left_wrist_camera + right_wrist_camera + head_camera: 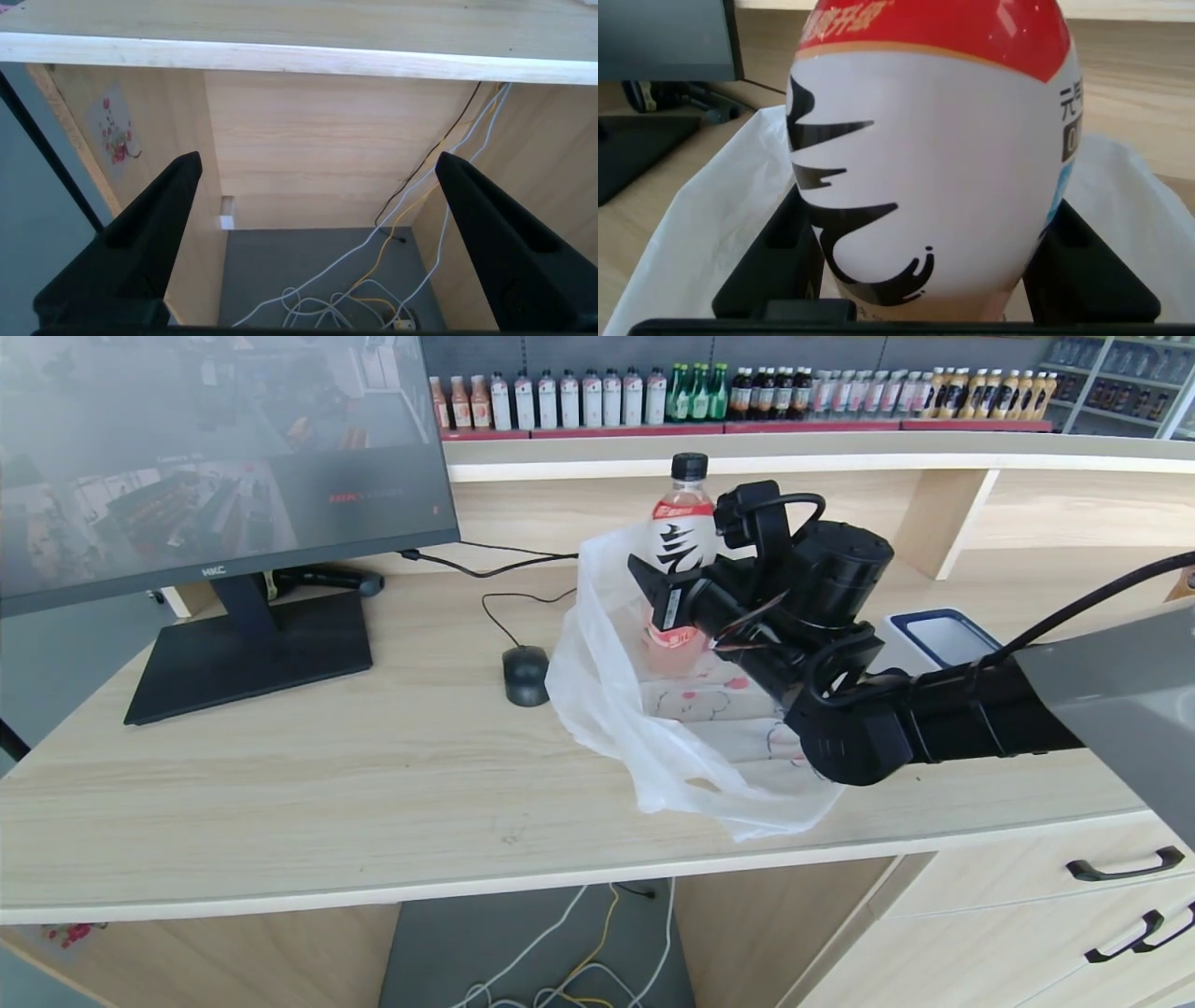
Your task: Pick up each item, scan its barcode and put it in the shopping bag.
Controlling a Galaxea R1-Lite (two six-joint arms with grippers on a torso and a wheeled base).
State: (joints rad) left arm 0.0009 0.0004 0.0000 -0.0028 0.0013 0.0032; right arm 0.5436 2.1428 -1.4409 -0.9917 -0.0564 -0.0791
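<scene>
A drink bottle (pixel 681 555) with a black cap, a white and red label and pink liquid stands upright in the mouth of the white plastic shopping bag (pixel 644 728) on the counter. My right gripper (pixel 686 602) is shut on the bottle's middle, above the bag's opening. In the right wrist view the bottle (pixel 934 140) sits between the two black fingers (pixel 775 252), with the bag (pixel 710 196) behind it. My left gripper (pixel 318 243) stands open below the counter top, facing the wooden panel under it, with nothing between its fingers.
A monitor (pixel 215 448) on a black stand is at the counter's back left, with a black mouse (pixel 526 674) and its cable beside the bag. A white device (pixel 948 639) sits behind my right arm. Drawers (pixel 1074 887) lie below right. Bottles line the far shelf (pixel 747 397).
</scene>
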